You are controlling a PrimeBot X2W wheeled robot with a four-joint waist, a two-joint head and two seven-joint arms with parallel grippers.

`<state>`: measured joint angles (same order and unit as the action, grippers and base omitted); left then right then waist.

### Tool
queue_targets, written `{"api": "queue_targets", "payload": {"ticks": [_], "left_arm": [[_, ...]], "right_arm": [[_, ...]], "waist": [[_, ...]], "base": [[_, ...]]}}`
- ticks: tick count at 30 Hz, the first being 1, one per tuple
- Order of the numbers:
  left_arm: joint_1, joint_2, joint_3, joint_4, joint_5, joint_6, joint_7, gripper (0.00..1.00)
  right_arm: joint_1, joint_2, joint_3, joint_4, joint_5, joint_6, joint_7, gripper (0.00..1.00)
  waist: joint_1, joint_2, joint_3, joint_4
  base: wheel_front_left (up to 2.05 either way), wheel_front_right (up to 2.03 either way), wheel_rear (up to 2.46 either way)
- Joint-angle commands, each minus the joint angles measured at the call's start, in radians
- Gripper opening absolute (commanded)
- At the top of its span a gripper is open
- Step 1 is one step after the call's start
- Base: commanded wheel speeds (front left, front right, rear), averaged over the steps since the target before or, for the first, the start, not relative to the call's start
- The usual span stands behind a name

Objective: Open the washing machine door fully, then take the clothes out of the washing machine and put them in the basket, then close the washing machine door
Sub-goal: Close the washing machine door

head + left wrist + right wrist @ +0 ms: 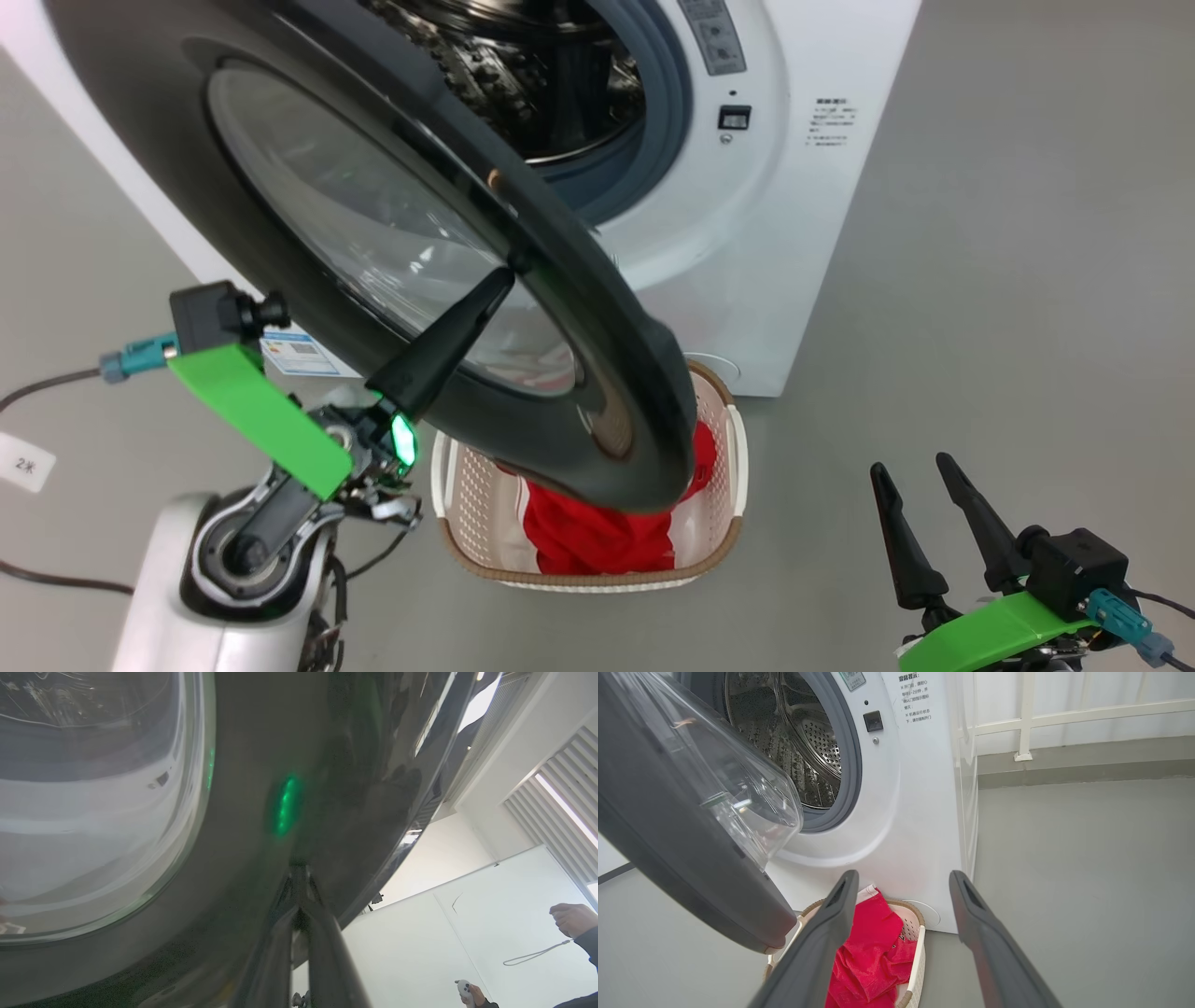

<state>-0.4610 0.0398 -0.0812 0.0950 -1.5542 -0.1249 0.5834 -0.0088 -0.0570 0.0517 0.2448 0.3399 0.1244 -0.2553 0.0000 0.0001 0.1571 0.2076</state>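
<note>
My left gripper [502, 278] has its two fingers pressed together, with the tips touching the glossy black rim of the washing machine door [607, 364], just beside its glass window [355, 215]. The door stands partway open, swung out from the washing machine [803, 233], and hangs over the basket [597, 581] on the floor in front. The steel drum [523, 84] shows behind the door. The red clothes [597, 541] lie heaped in the basket. My right gripper [910, 464] hovers low on the right, its fingers spread and holding nothing, well apart from the door.
</note>
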Motion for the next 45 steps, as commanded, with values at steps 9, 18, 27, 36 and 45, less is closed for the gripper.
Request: {"api": "queue_targets", "payload": {"ticks": [9, 18, 27, 36, 45], "left_arm": [[-0.120, 0.022, -0.036, 0.021, 0.078, -0.006, -0.163, 0.00], [-0.208, 0.101, -0.183, 0.048, 0.191, -0.006, -0.411, 0.00], [-0.327, 0.206, -0.394, 0.160, 0.269, -0.006, -0.736, 0.00], [-0.443, 0.240, -0.468, 0.296, 0.383, -0.006, -0.844, 0.00], [-0.490, 0.162, -0.346, 0.406, 0.646, -0.006, -0.845, 0.00]], "right_arm": [[-0.064, -0.001, 0.015, -0.033, -0.013, 0.006, -0.006, 1.00], [-0.093, 0.003, 0.007, -0.037, -0.011, 0.006, -0.006, 1.00], [-0.121, 0.006, 0.004, -0.040, -0.004, 0.006, -0.006, 1.00], [-0.132, 0.007, 0.001, -0.043, 0.020, 0.006, -0.006, 1.00], [-0.146, 0.007, 0.008, -0.043, 0.035, 0.006, -0.006, 1.00]], "waist": [[0.0000, -0.0001, 0.056, -0.060], [0.0000, -0.0001, 0.101, -0.106], [0.0000, -0.0001, 0.132, -0.152], [0.0000, -0.0001, 0.151, -0.183], [0.0000, -0.0001, 0.167, -0.209]], "base": [[0.00, 0.00, 0.00], [0.00, 0.00, 0.00], [0.00, 0.00, 0.00], [0.00, 0.00, 0.00], [0.00, 0.00, 0.00]]}}
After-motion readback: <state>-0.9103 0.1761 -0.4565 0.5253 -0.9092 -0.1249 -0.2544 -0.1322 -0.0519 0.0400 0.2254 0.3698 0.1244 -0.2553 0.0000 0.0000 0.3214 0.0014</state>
